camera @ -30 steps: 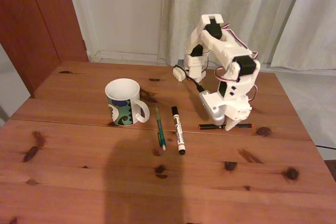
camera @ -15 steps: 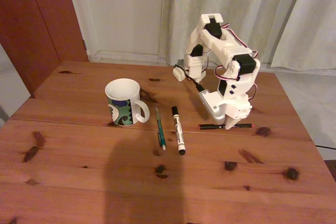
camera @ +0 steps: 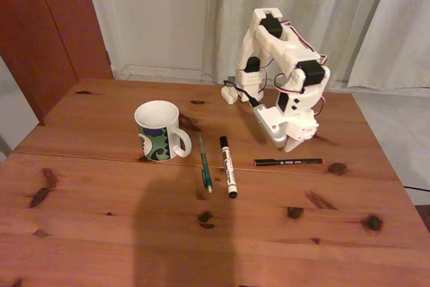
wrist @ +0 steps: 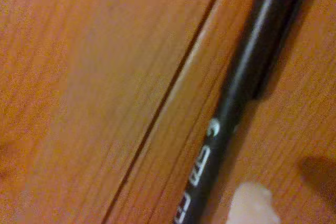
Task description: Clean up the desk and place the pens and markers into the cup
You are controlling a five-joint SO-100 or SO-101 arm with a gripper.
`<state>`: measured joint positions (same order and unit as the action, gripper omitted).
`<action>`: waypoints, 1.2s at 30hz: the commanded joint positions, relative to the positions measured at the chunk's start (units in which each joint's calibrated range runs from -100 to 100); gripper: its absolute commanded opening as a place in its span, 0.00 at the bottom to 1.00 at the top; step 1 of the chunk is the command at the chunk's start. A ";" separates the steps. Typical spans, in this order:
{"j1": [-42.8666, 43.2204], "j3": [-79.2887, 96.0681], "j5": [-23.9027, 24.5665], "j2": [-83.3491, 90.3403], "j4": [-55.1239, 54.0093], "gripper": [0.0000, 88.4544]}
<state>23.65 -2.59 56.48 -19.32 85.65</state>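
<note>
Curtains behind, pine desk point(camera: 101, 233) in front w/ seam across. Nothing's sitting in the cup point(camera: 160, 131) as far as visible; rim is hiding most of the inside. Teal pen point(camera: 205, 164) and white marker point(camera: 228, 166) are lying just beside the cup at its 3-4 o'clock. Black pen point(camera: 289, 162) is lying flat at gripper's point(camera: 293, 144) 6 o'clock; wrist view is showing it point(wrist: 231, 108) close under a fingertip point(wrist: 253, 204), not gripped. Jaw state: can't tell. So 0/3 done, judging by layout.

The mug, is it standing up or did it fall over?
Standing up. In the fixed view the mug sits on the desk with its open mouth facing up and its handle out to the right.
</note>
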 commanded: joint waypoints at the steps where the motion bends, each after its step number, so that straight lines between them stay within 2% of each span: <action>1: 0.51 0.07 -0.43 3.89 -0.36 0.25; 9: 0.35 0.88 -0.17 3.64 -8.44 0.26; 36: -0.21 0.97 -0.43 -6.12 -8.62 0.26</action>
<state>23.95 -1.49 56.43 -25.51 77.44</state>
